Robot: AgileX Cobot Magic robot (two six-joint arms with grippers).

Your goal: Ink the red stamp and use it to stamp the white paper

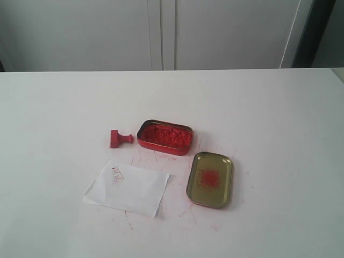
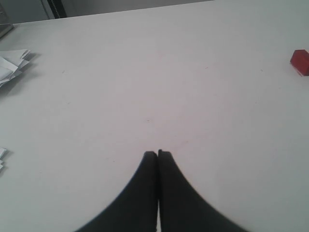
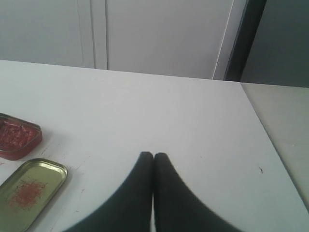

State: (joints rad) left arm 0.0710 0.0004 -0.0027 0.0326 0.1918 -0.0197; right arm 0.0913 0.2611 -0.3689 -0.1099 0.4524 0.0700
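Note:
The red stamp (image 1: 119, 138) lies on its side on the white table, just left of the red tin of ink paste (image 1: 165, 137); a corner of the stamp (image 2: 300, 62) shows at the edge of the left wrist view. The white paper (image 1: 127, 187) lies in front of it, bearing a small red imprint near its far edge. My left gripper (image 2: 158, 153) is shut and empty, well away from the stamp. My right gripper (image 3: 153, 155) is shut and empty too, to the side of the tin (image 3: 17, 137). Neither gripper shows in the exterior view.
A gold tin lid (image 1: 210, 179) with red smears lies right of the paper, also seen as the lid (image 3: 28, 192) in the right wrist view. Loose white paper scraps (image 2: 10, 66) lie off to one side. The table edge (image 3: 270, 140) runs well away from the right gripper.

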